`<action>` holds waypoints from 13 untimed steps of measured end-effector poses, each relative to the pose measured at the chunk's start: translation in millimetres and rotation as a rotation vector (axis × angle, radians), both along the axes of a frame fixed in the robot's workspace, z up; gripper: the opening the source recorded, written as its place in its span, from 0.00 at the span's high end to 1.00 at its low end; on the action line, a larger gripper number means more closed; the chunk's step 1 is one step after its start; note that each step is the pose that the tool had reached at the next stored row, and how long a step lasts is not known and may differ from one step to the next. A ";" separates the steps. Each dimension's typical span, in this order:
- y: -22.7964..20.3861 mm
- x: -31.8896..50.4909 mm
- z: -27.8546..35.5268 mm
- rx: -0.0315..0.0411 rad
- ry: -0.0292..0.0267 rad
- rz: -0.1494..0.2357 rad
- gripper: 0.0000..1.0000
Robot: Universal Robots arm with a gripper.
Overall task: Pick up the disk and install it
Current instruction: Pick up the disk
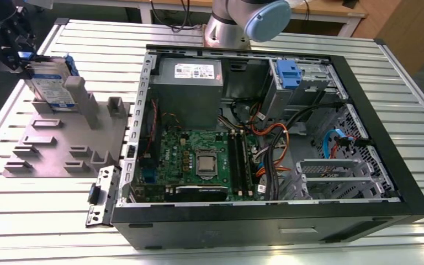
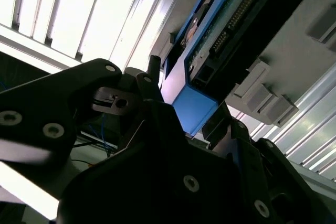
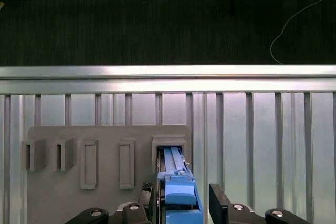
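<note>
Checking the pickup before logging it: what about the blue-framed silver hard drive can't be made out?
Blue-framed silver hard drive: lower end hidden inside grey slotted holder, exterior view.
Black gripper: cut off by picture edge, first wrist view.
Drive's near end: covered by gripper, second wrist view.

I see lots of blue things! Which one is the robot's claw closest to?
The disk, standing in the grey holder outside the computer case; the gripper straddles it. The blue tab sits inside.

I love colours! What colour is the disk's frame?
Bright blue frame, clearest in the first wrist view.
</note>
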State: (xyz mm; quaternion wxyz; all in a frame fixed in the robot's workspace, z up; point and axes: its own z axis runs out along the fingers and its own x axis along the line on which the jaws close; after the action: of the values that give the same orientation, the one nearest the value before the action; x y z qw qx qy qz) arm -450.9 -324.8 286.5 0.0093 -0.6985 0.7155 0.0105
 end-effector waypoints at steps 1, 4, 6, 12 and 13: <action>0.0 0.0 0.0 0.0000 0.0000 0.000 0.42; -0.2 0.0 -0.1 -0.0001 -0.0001 0.000 0.49; -1.1 0.0 -0.1 -0.0014 -0.0002 0.000 0.49; -3.0 0.2 -0.1 -0.0032 -0.0002 -0.001 0.49; -3.1 0.2 -0.1 -0.0032 -0.0001 -0.002 0.49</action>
State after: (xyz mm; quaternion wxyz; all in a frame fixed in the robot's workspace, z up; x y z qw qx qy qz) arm -450.7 -327.9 286.5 0.0083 -0.6977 0.7163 0.0093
